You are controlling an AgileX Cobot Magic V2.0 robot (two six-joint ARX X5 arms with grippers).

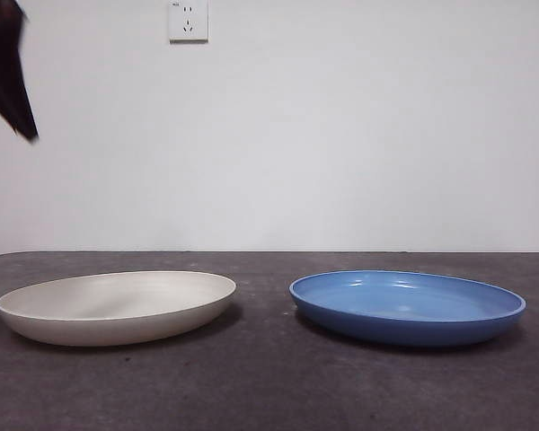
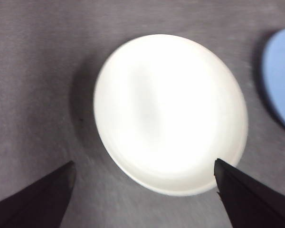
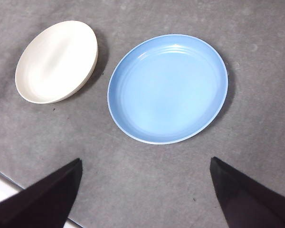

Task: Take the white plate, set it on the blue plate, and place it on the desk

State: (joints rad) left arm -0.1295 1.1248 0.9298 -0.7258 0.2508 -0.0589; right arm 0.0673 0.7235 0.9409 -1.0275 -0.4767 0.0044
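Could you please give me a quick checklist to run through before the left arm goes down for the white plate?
1. White plate lying flat on the desk, nothing in it: ok.
2. Blue plate empty, ready to receive: ok.
3. Plates apart, not touching: ok.
4. Left end effector open and above the white plate: ok.
5. Right end effector open, holding nothing: ok.
6. Jaws lined up with the rim: cannot tell.

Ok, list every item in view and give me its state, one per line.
white plate: empty, upright, flat on the desk, not held.
blue plate: empty, upright, flat on the desk beside the white one, apart from it.
left gripper: open, above the white plate, holding nothing.
right gripper: open, high above the desk near the blue plate, holding nothing.
desk: carries both plates.
wall socket: nothing plugged in.
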